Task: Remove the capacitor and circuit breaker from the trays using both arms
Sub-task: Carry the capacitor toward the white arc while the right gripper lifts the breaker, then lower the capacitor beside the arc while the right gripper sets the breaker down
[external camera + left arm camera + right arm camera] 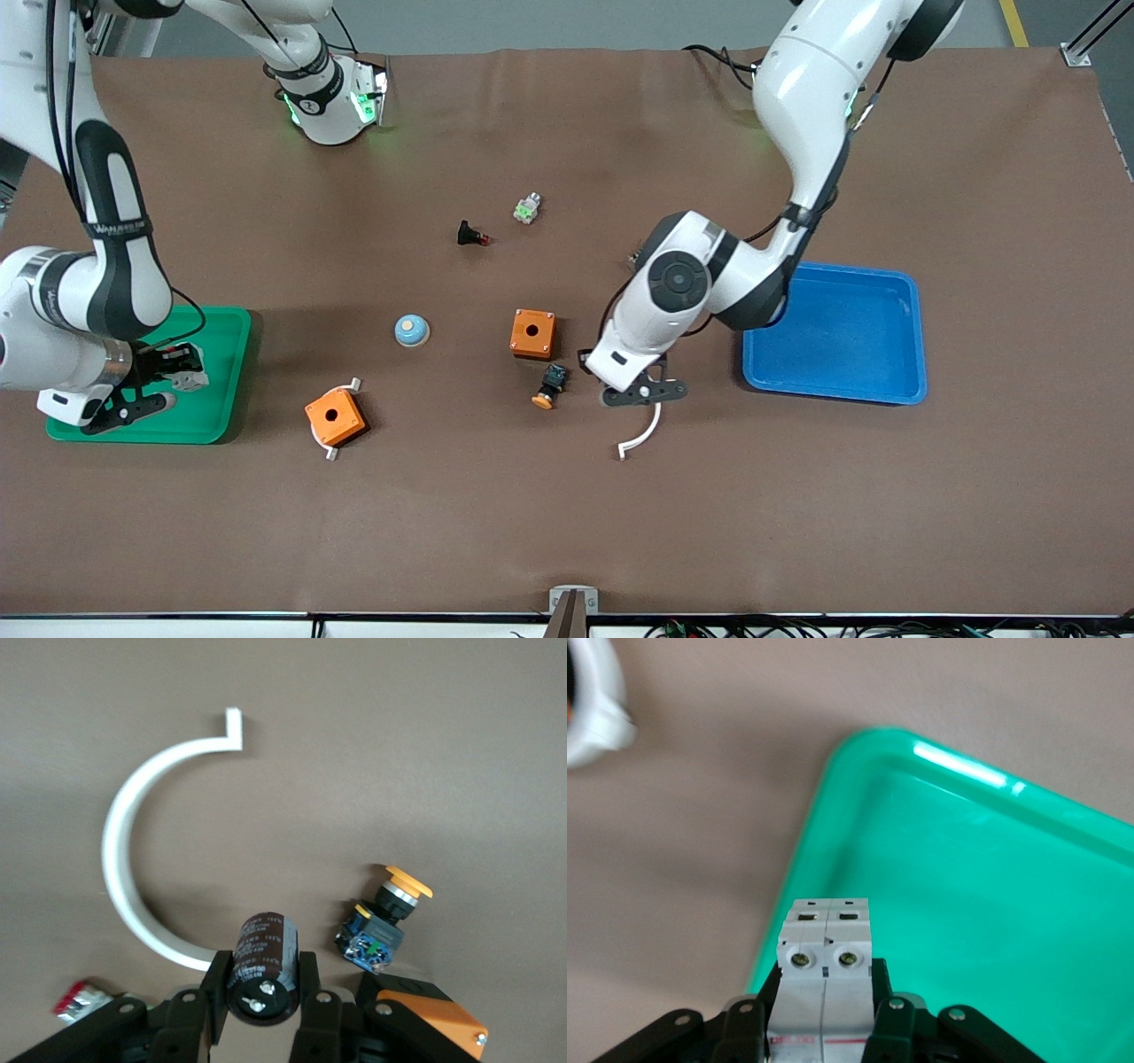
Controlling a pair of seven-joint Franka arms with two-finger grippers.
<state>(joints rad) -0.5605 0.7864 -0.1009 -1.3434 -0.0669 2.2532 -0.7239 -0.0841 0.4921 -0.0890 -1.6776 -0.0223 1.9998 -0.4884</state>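
Green plastic marks the tray [217, 372] at the right arm's end of the brown table [567, 532], and the right gripper [146, 390] hangs over it, its jaws closed on the breaker [186, 377]. From the front that part is only a small pale block between the black fingers; the right wrist view shows the breaker [824, 974] plainly, white-grey with two screw terminals, poised above the tray's [833, 806] rim and floor. Toward the middle lie an orange box with white clips [336, 416], a blue-and-tan dome [412, 330], a small black part with a red tip [472, 235], a pale green-marked part [527, 209], a second orange box [533, 333] and a black push button with an orange cap [550, 386]. Just beside that button the left gripper [644, 392] hovers over the bare cloth, above a white curved strip [642, 436]. The front view hides its load; the left wrist view shows the capacitor [262, 967], a black cylinder with printed sleeve, clamped between the fingers [308, 992]. A blue tray [912, 337] sits at the left arm's end.
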